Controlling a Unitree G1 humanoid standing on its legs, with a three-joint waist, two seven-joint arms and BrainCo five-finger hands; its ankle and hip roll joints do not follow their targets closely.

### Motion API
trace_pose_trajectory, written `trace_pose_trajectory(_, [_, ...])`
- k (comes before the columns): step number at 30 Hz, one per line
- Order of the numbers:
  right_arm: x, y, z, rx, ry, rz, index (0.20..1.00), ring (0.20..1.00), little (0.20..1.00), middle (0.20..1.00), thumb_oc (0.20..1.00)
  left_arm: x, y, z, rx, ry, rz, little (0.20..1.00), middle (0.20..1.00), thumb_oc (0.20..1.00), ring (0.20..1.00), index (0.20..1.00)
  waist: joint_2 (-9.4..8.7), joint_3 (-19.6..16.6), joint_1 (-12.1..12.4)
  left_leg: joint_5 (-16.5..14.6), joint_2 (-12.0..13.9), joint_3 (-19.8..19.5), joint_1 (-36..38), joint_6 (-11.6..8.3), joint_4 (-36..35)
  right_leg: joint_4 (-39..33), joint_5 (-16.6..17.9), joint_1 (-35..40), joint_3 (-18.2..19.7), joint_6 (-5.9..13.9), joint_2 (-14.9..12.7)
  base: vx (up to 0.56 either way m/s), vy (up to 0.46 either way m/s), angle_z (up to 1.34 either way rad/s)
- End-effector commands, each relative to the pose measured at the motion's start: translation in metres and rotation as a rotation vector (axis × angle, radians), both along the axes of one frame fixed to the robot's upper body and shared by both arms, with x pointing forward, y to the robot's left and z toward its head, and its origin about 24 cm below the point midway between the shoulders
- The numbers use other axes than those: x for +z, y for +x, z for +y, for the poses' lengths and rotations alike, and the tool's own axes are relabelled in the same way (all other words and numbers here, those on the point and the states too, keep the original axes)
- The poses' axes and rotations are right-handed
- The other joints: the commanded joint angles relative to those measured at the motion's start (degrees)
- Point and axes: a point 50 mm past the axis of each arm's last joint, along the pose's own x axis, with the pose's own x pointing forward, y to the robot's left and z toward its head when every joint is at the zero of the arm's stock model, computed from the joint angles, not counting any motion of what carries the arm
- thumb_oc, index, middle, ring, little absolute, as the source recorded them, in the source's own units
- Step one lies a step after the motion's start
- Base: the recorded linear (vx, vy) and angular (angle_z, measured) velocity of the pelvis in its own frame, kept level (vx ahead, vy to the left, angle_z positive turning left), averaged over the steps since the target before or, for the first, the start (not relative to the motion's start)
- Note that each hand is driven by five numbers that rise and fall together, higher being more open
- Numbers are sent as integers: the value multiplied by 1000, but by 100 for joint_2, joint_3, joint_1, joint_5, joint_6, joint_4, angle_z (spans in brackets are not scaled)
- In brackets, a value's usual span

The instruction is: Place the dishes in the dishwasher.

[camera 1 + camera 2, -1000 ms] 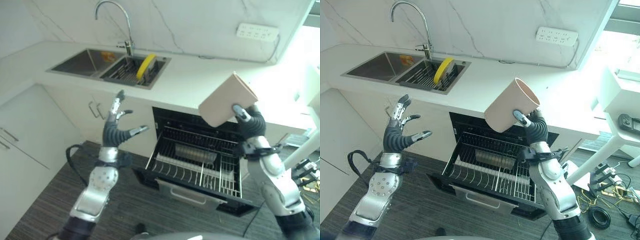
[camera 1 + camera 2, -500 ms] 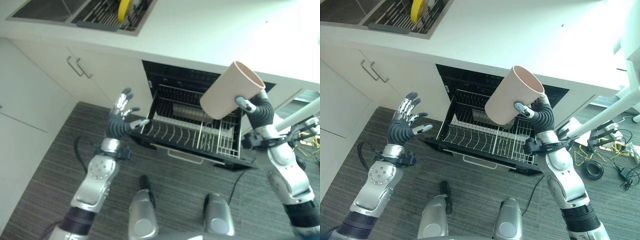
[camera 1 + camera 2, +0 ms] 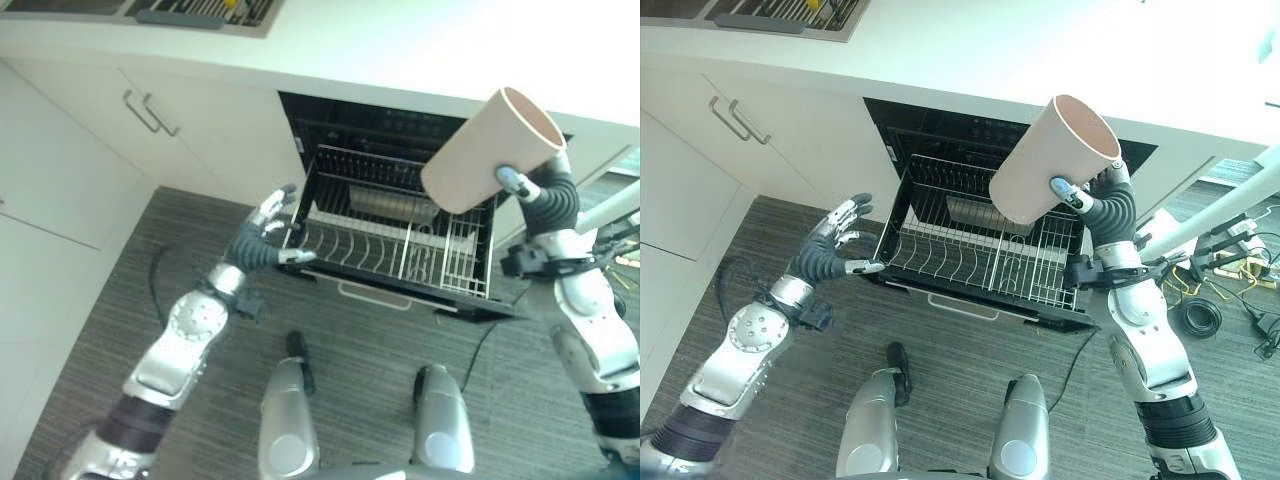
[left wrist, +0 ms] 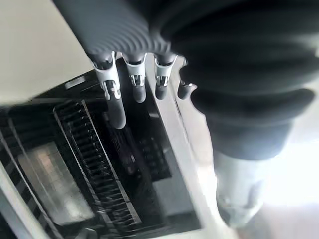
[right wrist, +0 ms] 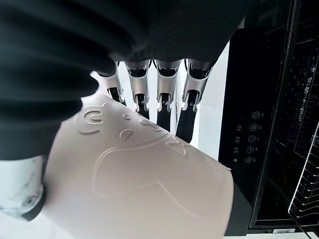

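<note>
Holding the beige cup (image 3: 1054, 160) up over the open dishwasher (image 3: 980, 250), the right hand (image 3: 1102, 205) has its fingers (image 5: 164, 97) and thumb wrapped round the middle of the cup's body. The cup is tilted, its open mouth pointing up and away toward the white table (image 3: 420, 45) above the machine. That raised position likely keeps it clear of the wire rack (image 3: 390, 240) while the arm lines up a spot, and the grip round the middle leaves the base free.

The rack is pulled out over the lowered door (image 3: 970, 300); something pale and flat lies in its rear part, hard to identify.

The left hand (image 3: 262, 240) reaches toward the rack's near left corner, fingers (image 4: 113, 94) straight and spread, holding nothing; whether it touches the wire I cannot tell. It seems placed to steady the rack.

The cup is not yet loaded. Lowering it between the tines calls for inverting it first.
</note>
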Motion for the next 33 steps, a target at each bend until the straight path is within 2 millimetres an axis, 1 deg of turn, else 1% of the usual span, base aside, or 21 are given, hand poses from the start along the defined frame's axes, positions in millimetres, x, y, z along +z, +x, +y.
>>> trace_pose_trajectory(1, [35, -4, -3, 5, 23, -173, 200, 200, 200, 200, 200, 18, -1, -7, -7, 152, -97, 1000, 1000, 1000, 1000, 1000, -40, -361, -113, -1066, 411, -807, 474, -216, 643, -1027, 1403, -258, 160, 156, -238, 34, 43, 0])
trace_pose_trajectory(4, [39, -2, -4, 8, 13, -168, 200, 200, 200, 200, 200, 28, 6, 5, 73, 323, -130, 1000, 1000, 1000, 1000, 1000, 12, -385, -165, -1025, 424, -771, 508, -228, 569, -1034, 1398, -275, 188, 154, -236, 21, 45, 4])
trace_pose_trajectory(6, [40, -1, -4, 11, 9, -169, 200, 200, 200, 200, 200, 32, 8, 8, 92, 362, -138, 1000, 1000, 1000, 1000, 1000, 23, -385, -186, -1007, 427, -755, 522, -236, 541, -1032, 1397, -281, 200, 152, -236, 8, 50, 0])
trace_pose_trajectory(8, [43, 1, -3, 16, -3, -173, 200, 200, 200, 200, 200, 41, 15, 11, 130, 425, -155, 1000, 1000, 1000, 1000, 1000, 52, -390, -229, -990, 422, -713, 592, -241, 475, -1050, 1391, -257, 214, 138, -238, 14, 67, 1])
trace_pose_trajectory(9, [44, 2, -2, 20, -8, -172, 200, 200, 200, 200, 200, 43, 19, 12, 140, 443, -136, 1000, 1000, 1000, 1000, 1000, 59, -401, -257, -985, 422, -703, 616, -247, 460, -1047, 1391, -250, 217, 139, -238, 17, 59, 2])
trace_pose_trajectory(10, [45, 3, -2, 21, -11, -173, 200, 200, 200, 200, 200, 44, 24, 13, 144, 469, -103, 1000, 1000, 1000, 1000, 1000, 65, -395, -270, -977, 426, -694, 637, -252, 447, -1040, 1390, -242, 218, 139, -245, 27, 67, 3])
trace_pose_trajectory(11, [46, 5, -1, 29, -18, -169, 200, 200, 200, 200, 200, 45, 29, 13, 160, 551, -83, 1000, 1000, 1000, 1000, 1000, 80, -412, -308, -959, 440, -676, 677, -269, 418, -1054, 1400, -221, 209, 146, -259, 31, 61, 3])
trace_pose_trajectory(13, [49, 6, -3, 30, -24, -165, 200, 200, 200, 200, 200, 45, 35, 13, 160, 616, -33, 1000, 1000, 1000, 1000, 1000, 94, -434, -330, -937, 434, -653, 743, -270, 361, -1082, 1406, -178, 195, 151, -273, 39, 44, 1])
trace_pose_trajectory(14, [49, 6, -2, 32, -28, -164, 200, 200, 200, 200, 200, 42, 39, 11, 158, 665, -9, 1000, 1000, 1000, 1000, 1000, 100, -445, -354, -925, 437, -649, 771, -284, 340, -1088, 1416, -165, 192, 163, -288, 36, 21, -2])
trace_pose_trajectory(16, [50, 7, -2, 35, -28, -163, 200, 200, 200, 200, 200, 36, 44, 9, 148, 694, 46, 1000, 1000, 1000, 1000, 1000, 96, -459, -381, -893, 453, -633, 809, -294, 296, -1111, 1436, -139, 182, 178, -295, 0, 0, 0])
trace_pose_trajectory(17, [50, 8, 0, 38, -27, -162, 200, 200, 200, 200, 200, 30, 47, 9, 150, 726, 88, 1000, 1000, 1000, 1000, 1000, 101, -465, -400, -880, 466, -618, 835, -301, 270, -1131, 1441, -120, 183, 182, -291, 35, 28, -2])
trace_pose_trajectory(18, [49, 10, 3, 46, -29, -160, 200, 200, 200, 200, 200, 18, 51, 8, 151, 743, 145, 1000, 1000, 1000, 1000, 1000, 115, -479, -438, -866, 479, -589, 871, -307, 244, -1145, 1448, -99, 192, 185, -279, 39, 35, -2])
trace_pose_trajectory(20, [49, 12, 6, 56, -32, -157, 200, 200, 200, 200, 200, 5, 55, 7, 155, 759, 201, 1000, 1000, 1000, 1000, 1000, 125, -490, -477, -852, 493, -546, 916, -313, 217, -1175, 1454, -65, 202, 181, -262, 48, 40, 0])
trace_pose_trajectory(21, [49, 13, 8, 67, -35, -153, 200, 200, 200, 200, 200, -9, 58, 7, 168, 770, 245, 1000, 1000, 1000, 1000, 1000, 131, -504, -514, -838, 504, -511, 953, -324, 195, -1196, 1462, -43, 217, 183, -251, 58, 44, -4])
trace_pose_trajectory(24, [50, 14, 10, 85, -42, -139, 200, 200, 200, 200, 200, -34, 61, 7, 168, 761, 344, 1000, 1000, 1000, 1000, 1000, 137, -534, -566, -822, 524, -439, 1019, -338, 167, -1238, 1474, 3, 233, 180, -236, 58, 35, -11])
trace_pose_trajectory(27, [50, 16, 13, 102, -52, -130, 200, 200, 200, 200, 200, -62, 60, 5, 158, 784, 442, 1000, 1000, 1000, 1000, 1000, 141, -544, -613, -816, 540, -400, 1027, -360, 188, -1248, 1488, 7, 263, 175, -225, 39, 31, -6])
trace_pose_trajectory(30, [51, 16, 15, 112, -57, -128, 200, 200, 200, 200, 200, -82, 56, 3, 136, 796, 503, 1000, 1000, 1000, 1000, 1000, 136, -542, -639, -818, 555, -380, 1014, -367, 217, -1238, 1489, -2, 284, 170, -222, 16, 12, -4])
trace_pose_trajectory(31, [51, 16, 15, 116, -57, -128, 200, 200, 200, 200, 200, -88, 55, 1, 117, 792, 522, 1000, 1000, 1000, 1000, 1000, 129, -537, -651, -817, 565, -372, 1012, -371, 226, -1240, 1491, 0, 291, 171, -221, 0, -4, -5])
trace_pose_trajectory(32, [51, 16, 17, 120, -59, -131, 200, 200, 200, 200, 200, -98, 50, -6, 76, 738, 565, 1000, 1000, 1000, 1000, 1000, 126, -522, -655, -820, 582, -360, 981, -377, 253, -1249, 1497, -9, 295, 167, -219, -4, -5, -5])
trace_pose_trajectory(33, [51, 16, 17, 120, -59, -131, 200, 200, 200, 200, 200, -98, 50, -6, 76, 738, 565, 1000, 1000, 1000, 1000, 1000, 127, -523, -655, -820, 583, -360, 980, -377, 253, -1249, 1498, -10, 294, 167, -218, -6, -4, -6])
